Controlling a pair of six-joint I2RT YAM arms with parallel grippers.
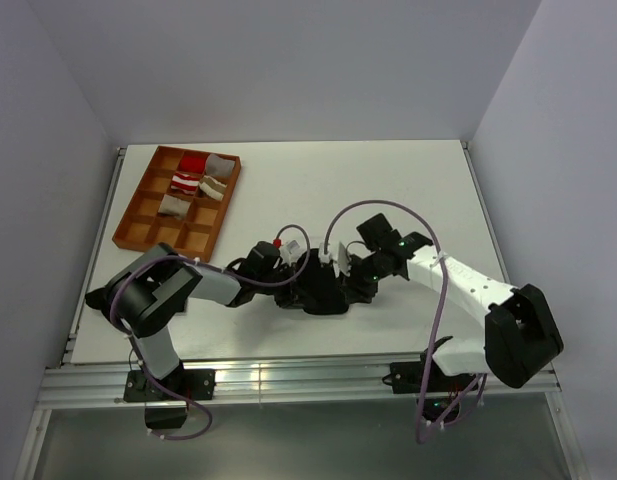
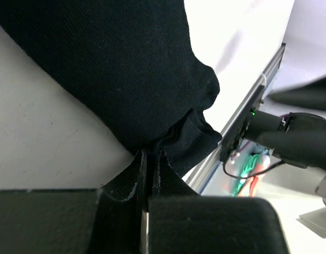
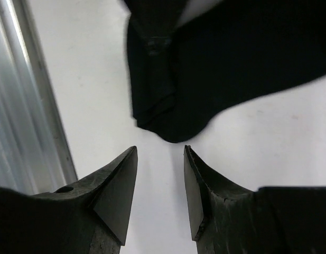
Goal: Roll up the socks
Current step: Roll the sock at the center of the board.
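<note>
Sock (image 1: 316,297) lies long-axis front-back, left gripper (image 2: 149,156) pinching its edge, right gripper (image 3: 160,151) spread just beside it.

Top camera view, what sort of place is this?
Probably a robot lab test cell: plain walls box in a white table, an aluminium rail carries two arm bases, and a compartment tray holds rolled socks.

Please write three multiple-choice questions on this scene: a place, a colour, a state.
1. Where on the table is the tray? A far left B near right C centre
2. What colour is the sock at mid-table? A red B white C black
3. The right gripper is: A shut on the sock B open, empty C out of view
Key: 1 A, it sits by the far left edge. 2 C, both wrist views show black cloth. 3 B, its fingers stand apart, short of the sock.
</note>
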